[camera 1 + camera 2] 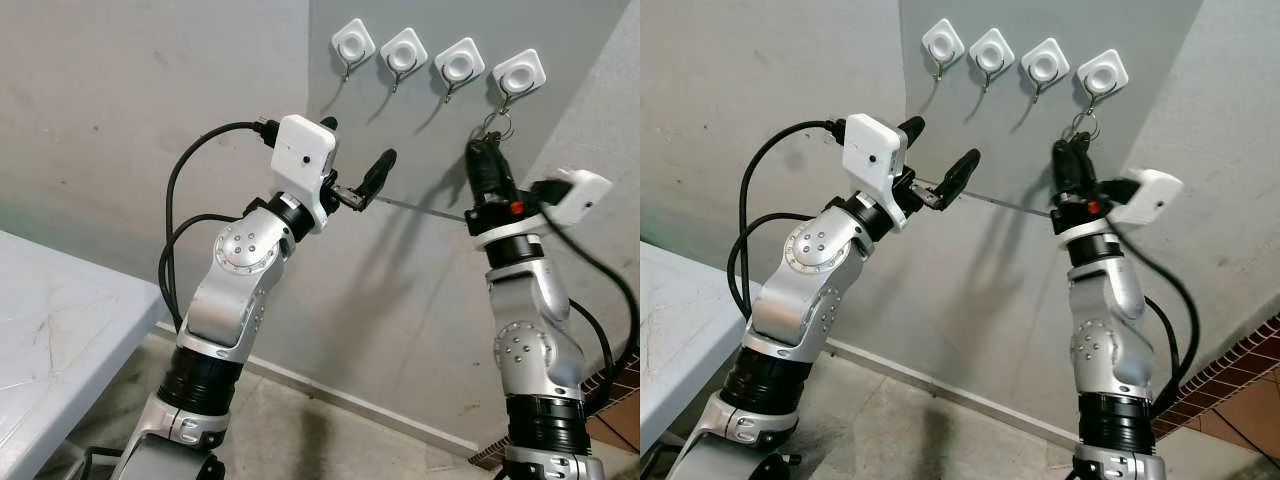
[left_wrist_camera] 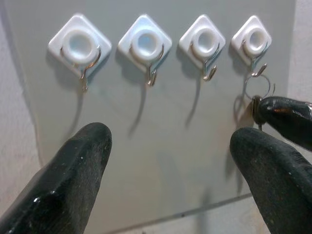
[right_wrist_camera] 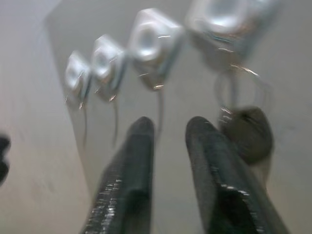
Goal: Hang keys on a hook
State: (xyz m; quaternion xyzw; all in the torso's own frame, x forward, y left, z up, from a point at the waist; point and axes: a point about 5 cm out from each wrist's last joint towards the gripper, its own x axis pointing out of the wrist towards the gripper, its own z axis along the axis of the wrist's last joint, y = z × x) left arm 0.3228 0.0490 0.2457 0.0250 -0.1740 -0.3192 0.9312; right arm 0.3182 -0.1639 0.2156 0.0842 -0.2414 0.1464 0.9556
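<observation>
1. Keys [image 3: 246, 131] are hanging by their ring on the rightmost hook [image 2: 254, 41].
2. Right gripper [image 3: 168, 127], just beside the hook, is sitting released; we're retreating straight back.
3. Left gripper [image 1: 355, 160] is idling spread.

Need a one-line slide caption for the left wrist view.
Left gripper, jaws open, faces four white wall hooks; the key ring hangs on the rightmost hook.

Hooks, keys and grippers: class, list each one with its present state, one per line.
Keys: hanging by their ring on the rightmost hook.
Other three hooks: bare.
Right gripper: open, just beside the keys, holding nothing.
Left gripper: open, raised, apart from the hooks.
</observation>
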